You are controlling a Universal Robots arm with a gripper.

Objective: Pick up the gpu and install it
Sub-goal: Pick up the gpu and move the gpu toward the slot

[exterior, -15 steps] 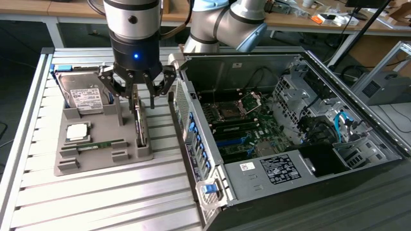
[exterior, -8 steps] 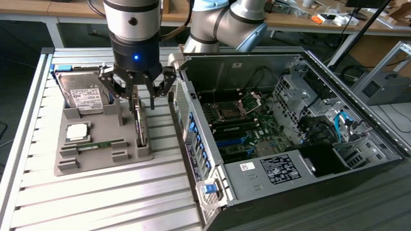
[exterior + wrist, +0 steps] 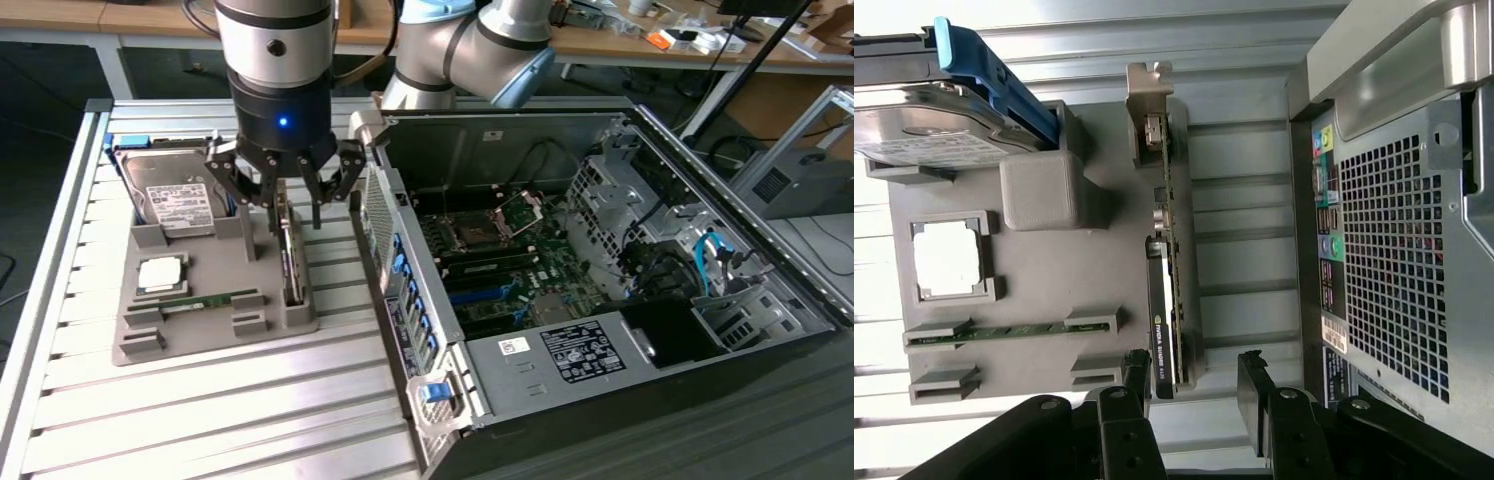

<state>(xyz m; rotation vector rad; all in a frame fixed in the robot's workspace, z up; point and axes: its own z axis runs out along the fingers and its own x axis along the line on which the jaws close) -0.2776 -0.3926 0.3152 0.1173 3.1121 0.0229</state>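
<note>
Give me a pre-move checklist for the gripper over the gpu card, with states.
1. Black-fingered gripper open: ok.
2. Thin dark gpu card standing on edge in the grey plastic holder: ok.
3. Card between the fingers: ok, though nearer one finger in the wrist view.
4. Fingers touching the card: cannot tell.
5. Silver hard drive clear of the fingers: ok.
6. Black computer case side open: ok.

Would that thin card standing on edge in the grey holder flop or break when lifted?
Probably stiff: the gpu is a flat circuit board with a metal bracket. Likely fragile, given exposed parts. Standing on edge in the grey holder, it might tip if nudged sideways.
</note>
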